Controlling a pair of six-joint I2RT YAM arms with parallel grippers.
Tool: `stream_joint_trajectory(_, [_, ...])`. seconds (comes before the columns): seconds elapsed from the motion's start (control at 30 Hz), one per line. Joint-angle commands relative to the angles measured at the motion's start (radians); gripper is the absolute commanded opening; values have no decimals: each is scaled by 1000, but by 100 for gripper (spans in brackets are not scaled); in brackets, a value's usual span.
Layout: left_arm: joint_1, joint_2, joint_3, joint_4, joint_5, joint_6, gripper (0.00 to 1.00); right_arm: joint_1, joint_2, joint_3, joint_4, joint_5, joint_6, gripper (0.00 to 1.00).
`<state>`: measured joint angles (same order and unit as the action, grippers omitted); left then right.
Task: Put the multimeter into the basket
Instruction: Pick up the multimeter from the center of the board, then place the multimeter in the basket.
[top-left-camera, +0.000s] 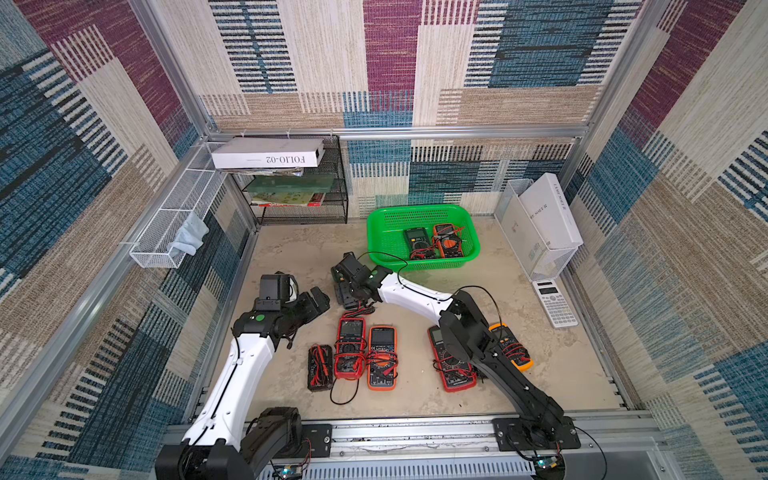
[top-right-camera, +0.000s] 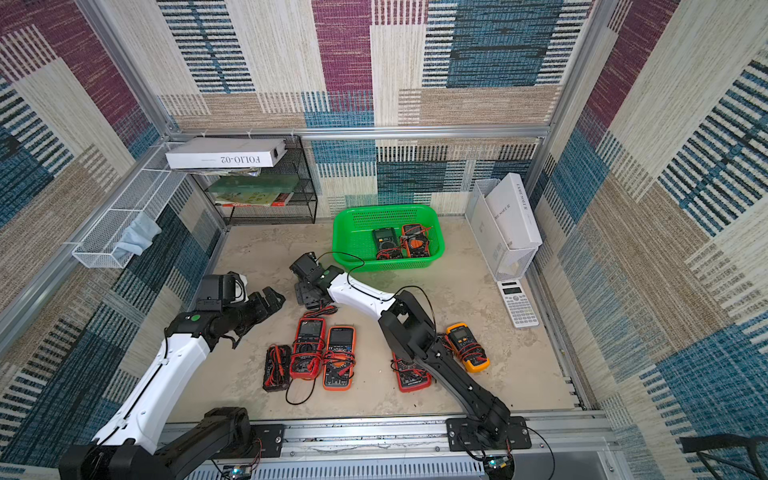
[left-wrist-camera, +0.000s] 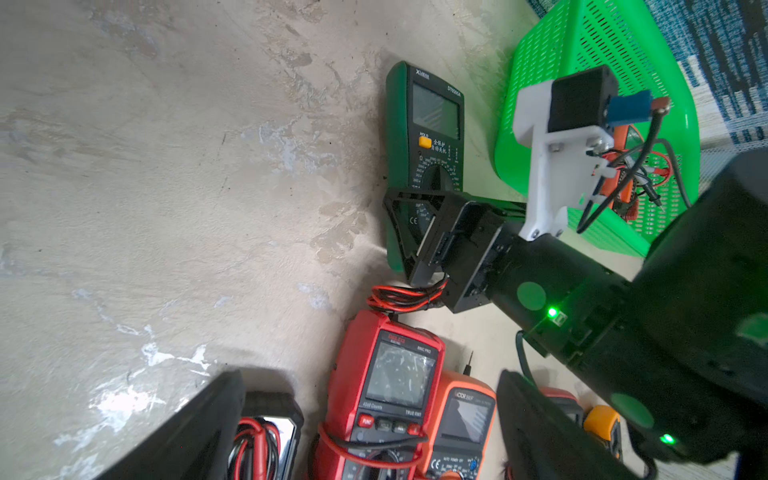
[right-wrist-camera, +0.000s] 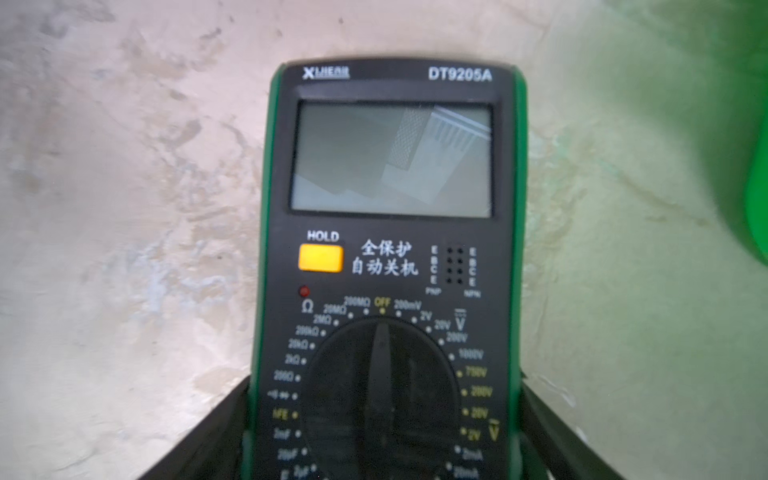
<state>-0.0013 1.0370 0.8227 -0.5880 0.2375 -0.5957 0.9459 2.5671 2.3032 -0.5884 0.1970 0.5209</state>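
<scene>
Gripping the multimeter (right-wrist-camera: 390, 270) across its dial end with the right jaws, pressed against both green edges. Lying face up on the table (top-left-camera: 291, 257), just outside the basket (top-left-camera: 419, 210), by the corner nearest the arms. Holding two others inside already, a dark meter (top-left-camera: 417, 241) and an orange meter (top-left-camera: 446, 240), side by side. Hovering with the left jaws spread wide and empty, near the red meter (top-left-camera: 350, 347) in the row on the table.
</scene>
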Motion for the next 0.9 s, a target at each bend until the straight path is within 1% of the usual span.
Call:
stream_joint_trajectory(0.0, [3,-13,10,-13,-2,10,100,-1,-34,22,19,-12,-18,61])
stream_joint_trajectory(0.3, [3,-59,23,-19,-12,-1,100,0,-100,26,47,-64,-30,60])
stream_joint_trajectory(0.6, [3,-85,62,-65,-23,8,100,1,-159,26,71,-106,-45,60])
stream_joint_trajectory(0.87, [3,-128,73,-49,8,3,100,-16,-211,26,58,-114,-53,60])
